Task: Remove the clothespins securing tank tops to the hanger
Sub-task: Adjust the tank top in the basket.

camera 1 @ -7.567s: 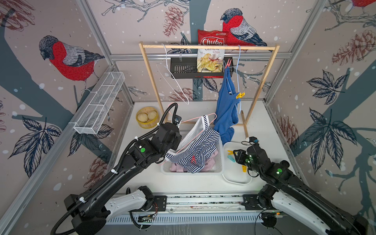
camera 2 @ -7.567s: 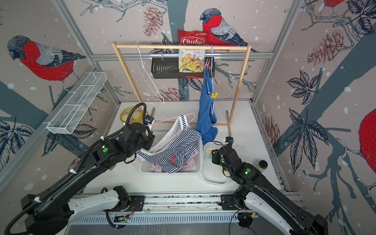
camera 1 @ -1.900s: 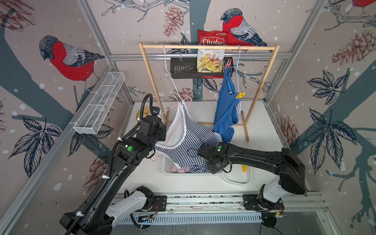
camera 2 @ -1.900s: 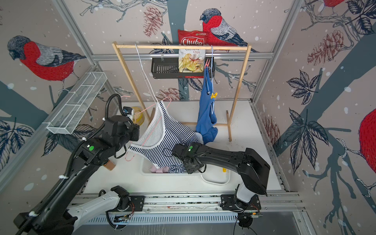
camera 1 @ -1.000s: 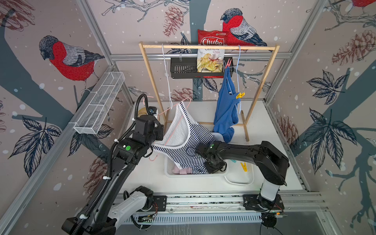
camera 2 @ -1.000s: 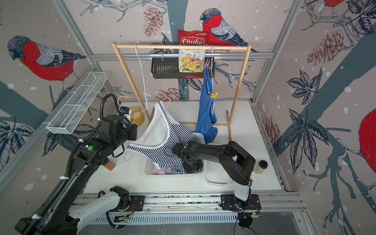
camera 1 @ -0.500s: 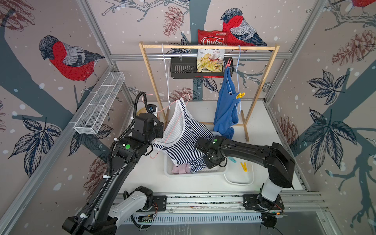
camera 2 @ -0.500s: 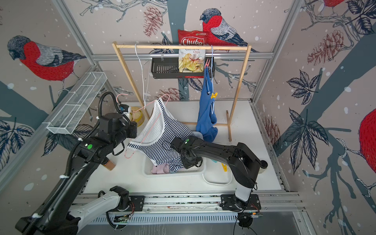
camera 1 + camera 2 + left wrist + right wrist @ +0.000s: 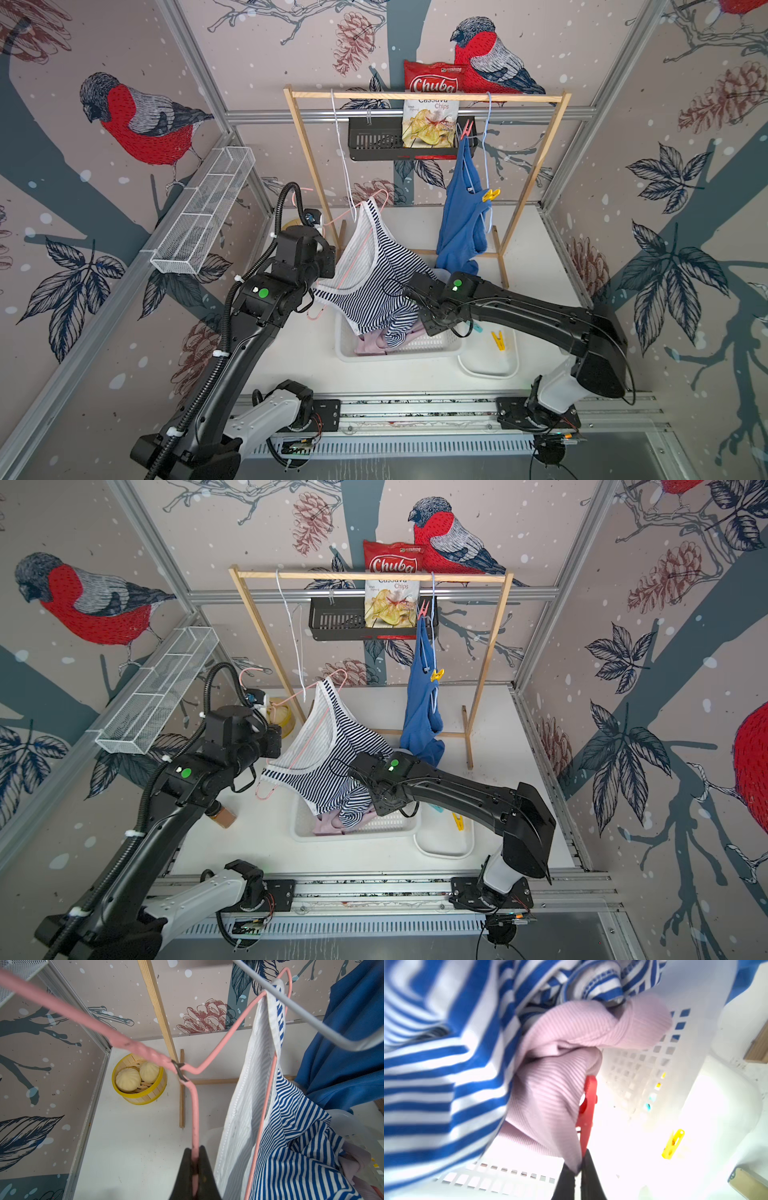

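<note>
One second on, your right pincer (image 9: 579, 1169) has closed on the red clothespin (image 9: 587, 1113), which juts beyond its tips. Your left pincer (image 9: 195, 1157) clamps the pink hanger (image 9: 195, 1113).

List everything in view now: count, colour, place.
rack: 1, wood, rear
hangers: 3; pink, white, blue
basket, tray: 2, white, front
tops: 3; blue on rack, striped on pink hanger, pink in basket
pins: 6; red, yellow on blue top; 2 yellow, teal in tray; red gripped
chips: 1, red, in black bin
steamer: 1, yellow, left rear
wire shelf: 1, white, left wall
left gripper: shut on pink hanger
right gripper: shut on red pin
</note>
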